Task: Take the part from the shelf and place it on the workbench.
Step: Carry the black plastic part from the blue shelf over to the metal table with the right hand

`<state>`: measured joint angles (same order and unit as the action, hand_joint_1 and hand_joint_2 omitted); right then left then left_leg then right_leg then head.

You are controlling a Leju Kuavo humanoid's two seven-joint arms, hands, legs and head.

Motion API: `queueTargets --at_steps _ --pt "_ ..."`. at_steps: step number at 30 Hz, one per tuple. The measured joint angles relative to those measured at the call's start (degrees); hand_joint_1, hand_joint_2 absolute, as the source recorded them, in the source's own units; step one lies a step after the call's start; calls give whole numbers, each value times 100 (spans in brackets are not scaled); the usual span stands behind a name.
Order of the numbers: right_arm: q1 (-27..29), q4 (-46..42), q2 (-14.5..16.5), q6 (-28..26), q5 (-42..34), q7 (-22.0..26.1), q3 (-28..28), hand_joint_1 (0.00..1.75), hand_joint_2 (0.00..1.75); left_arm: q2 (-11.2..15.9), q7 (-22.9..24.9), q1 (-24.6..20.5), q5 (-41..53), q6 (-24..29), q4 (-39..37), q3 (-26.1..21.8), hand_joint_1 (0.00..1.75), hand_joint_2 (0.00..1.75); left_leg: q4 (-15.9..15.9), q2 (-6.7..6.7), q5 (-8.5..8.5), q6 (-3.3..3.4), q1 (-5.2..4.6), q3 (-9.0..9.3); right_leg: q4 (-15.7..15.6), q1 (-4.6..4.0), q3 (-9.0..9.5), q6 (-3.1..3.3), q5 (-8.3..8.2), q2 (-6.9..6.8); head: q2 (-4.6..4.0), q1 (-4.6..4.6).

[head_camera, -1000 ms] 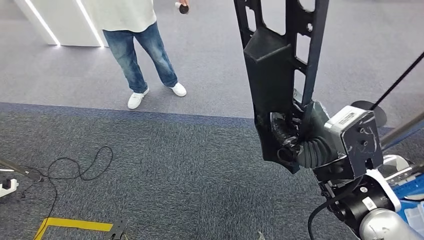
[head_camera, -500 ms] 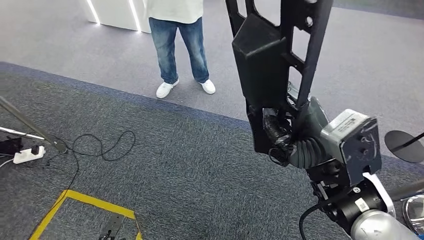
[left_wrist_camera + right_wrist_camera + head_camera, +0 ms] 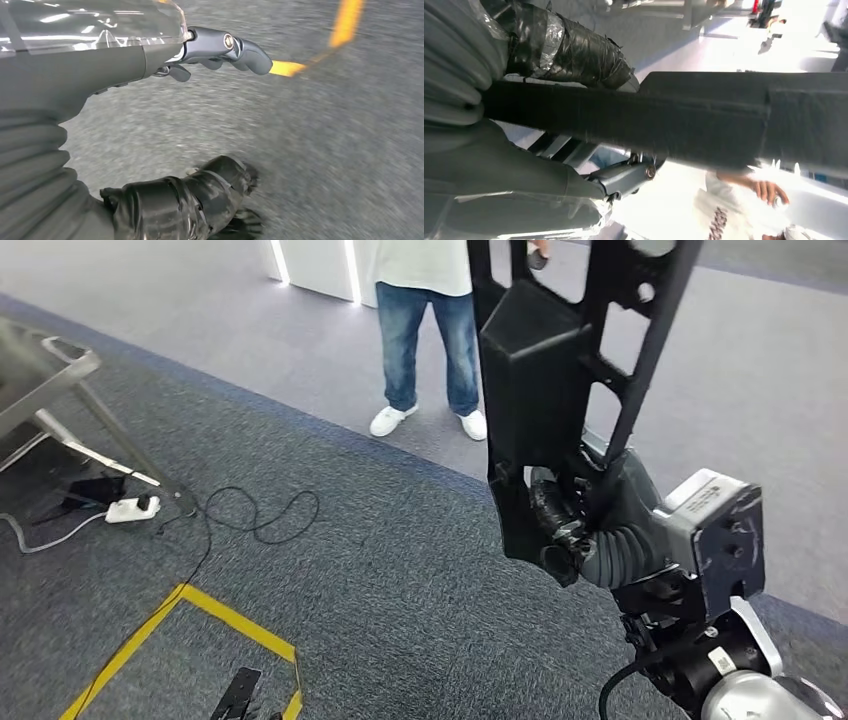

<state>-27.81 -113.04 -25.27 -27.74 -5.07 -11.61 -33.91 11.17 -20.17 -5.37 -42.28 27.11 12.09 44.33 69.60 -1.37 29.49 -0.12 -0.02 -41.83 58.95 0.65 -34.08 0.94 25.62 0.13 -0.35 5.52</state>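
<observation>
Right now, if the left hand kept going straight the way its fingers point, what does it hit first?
Likely just the grey carpet: the left hand hangs open above it, fingers aimed toward the yellow floor tape. Nothing else shows in that line, though blur leaves depth unclear.

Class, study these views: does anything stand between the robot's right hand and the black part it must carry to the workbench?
Nothing does. The right robot hand already grips the black part at its lower end, holding it upright above the carpet. A person stands farther off, apart from it.
</observation>
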Motion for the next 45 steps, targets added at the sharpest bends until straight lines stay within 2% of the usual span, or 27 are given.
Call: queueTargets --at_steps 2,3,4,7,8,10,12,13,15,16,18,19,20,21,23,25,28,29,31,33,35,36,38,39,42,44,45 --pt "194 -59 -31 -45 -51 7 76 175 175 -31 243 8 -35 -2 0 -1 0 175 474 83 119 -17 20 -281 2 -17 29 8 40 -176 0 2" --pt "299 -94 -51 -54 -86 10 124 175 175 -49 340 22 -73 -5 0 -1 0 175 411 104 24 -11 23 -264 2 -22 47 5 62 -269 -1 0" --pt "381 -125 -72 -56 -114 14 169 175 175 -63 407 37 -110 -8 0 -1 0 175 115 143 -156 5 21 -113 2 -26 71 -2 86 -358 -2 1" --pt "482 -201 -103 -45 -145 27 279 175 175 -80 474 36 -154 -10 0 -4 0 175 -972 506 -548 118 -61 486 -10 -49 156 -50 151 -576 0 -3" --pt "501 -218 -114 -39 -148 34 303 175 175 -81 483 27 -154 -7 0 -8 0 175 -1089 575 -547 155 -94 548 -18 -52 178 -78 167 -628 0 -7" --pt "558 -233 -131 -25 -155 52 321 175 175 -82 510 23 -166 2 0 -23 0 175 -1134 476 -537 211 -125 565 -45 -46 233 -145 200 -737 -2 -4" --pt "591 -256 -142 -3 -165 73 339 175 175 -90 535 44 -209 5 0 -35 0 175 -1231 354 -558 260 -98 660 -26 -19 290 -211 254 -629 -1 -14" --pt "588 -268 -145 12 -176 90 354 175 175 -97 539 44 -244 -2 0 -41 0 175 -1281 286 -574 289 -75 722 127 -12 235 -232 351 -443 0 -25" --pt "570 -273 -149 47 -253 147 380 175 175 -106 537 26 -319 -9 0 -54 0 175 -1318 146 -582 329 -53 762 771 2 -97 -241 671 -75 0 -59" --pt "560 -268 -148 66 -317 180 385 175 175 -108 534 13 -352 -2 0 -63 0 175 -1315 74 -582 346 -48 757 1198 -4 -336 -241 863 13 0 -69" --pt "514 -245 -144 86 -450 231 383 175 175 -113 529 7 -388 37 0 -74 0 175 -1293 -88 -576 351 -44 744 1791 1 -701 -250 1016 24 -1 -77" --pt "469 -230 -141 89 -497 244 381 175 175 -115 531 8 -394 53 0 -76 0 175 -1271 -176 -568 345 -37 738 1824 8 -755 -256 936 23 -1 -77" --pt "416 -215 -138 86 -525 248 380 175 175 -116 535 11 -391 64 0 -76 0 175 -1242 -266 -555 332 -25 734 1658 20 -708 -264 761 27 -2 -79" --pt "365 -203 -135 81 -537 237 379 175 175 -117 533 11 -384 68 0 -77 0 175 -1197 -352 -530 307 -7 731 1250 43 -529 -280 496 63 -2 -79" --pt "305 -188 -131 67 -535 199 377 175 175 -115 494 10 -368 69 0 -78 0 175 -1088 -520 -465 231 26 699 460 90 -159 -316 175 287 -2 -89" --pt "284 -188 -132 47 -526 161 372 175 175 -107 410 16 -355 70 0 -80 0 175 -1007 -639 -434 163 29 622 164 102 -28 -289 137 435 0 -104" --pt "250 -197 -132 26 -521 103 370 175 175 -117 306 55 -331 69 0 -81 0 175 -1009 -771 -464 107 33 524 174 90 -45 -174 124 285 -1 -95" --pt "227 -199 -131 38 -513 87 369 175 175 -128 295 65 -326 68 0 -81 0 175 -988 -709 -454 92 26 510 172 94 -37 -144 125 225 -2 -94" --pt "183 -212 -131 75 -463 56 368 175 175 -140 299 55 -318 70 0 -81 0 175 -687 -333 -283 60 0 377 155 92 -8 -93 133 92 -2 -50" --pt "146 -225 -132 91 -397 -4 367 175 175 -154 298 31 -312 61 0 -81 0 175 -13 25 34 43 -8 36 147 51 12 -59 150 -59 -2 -6" --pt "115 -228 -132 72 -348 -78 360 175 175 -173 278 23 -309 31 0 -81 0 175 567 89 222 65 -1 -288 148 10 20 -31 173 -223 -1 -6" --pt "100 -230 -131 56 -327 -110 353 175 175 -183 265 28 -307 14 0 -81 0 175 621 96 183 89 -4 -330 149 -10 31 -19 189 -309 -1 -7" --pt "77 -263 -130 10 -297 -164 342 175 175 -192 229 37 -293 -1 0 -81 0 175 97 152 -164 153 -27 -66 148 -40 82 -11 231 -466 -1 -5" --pt "74 -299 -130 -13 -291 -182 340 175 175 -192 206 36 -284 8 0 -81 0 175 -301 266 -320 192 -56 146 142 -49 120 -13 256 -534 -1 -9" --pt "98 -444 -152 -75 -212 -229 341 175 175 -196 134 25 -260 62 0 -81 0 175 -953 572 -447 294 -177 505 107 -81 209 -72 320 -729 -2 -16" --pt "127 -539 -182 -107 -117 -267 342 175 175 -199 107 42 -253 90 0 -81 0 175 -998 470 -444 326 -188 537 80 -85 258 -139 356 -830 -1 -15" --pt "135 -576 -194 -117 -86 -287 342 175 175 -202 97 54 -248 101 0 -81 0 175 -1033 400 -449 339 -173 569 104 -76 275 -177 390 -753 0 -16"
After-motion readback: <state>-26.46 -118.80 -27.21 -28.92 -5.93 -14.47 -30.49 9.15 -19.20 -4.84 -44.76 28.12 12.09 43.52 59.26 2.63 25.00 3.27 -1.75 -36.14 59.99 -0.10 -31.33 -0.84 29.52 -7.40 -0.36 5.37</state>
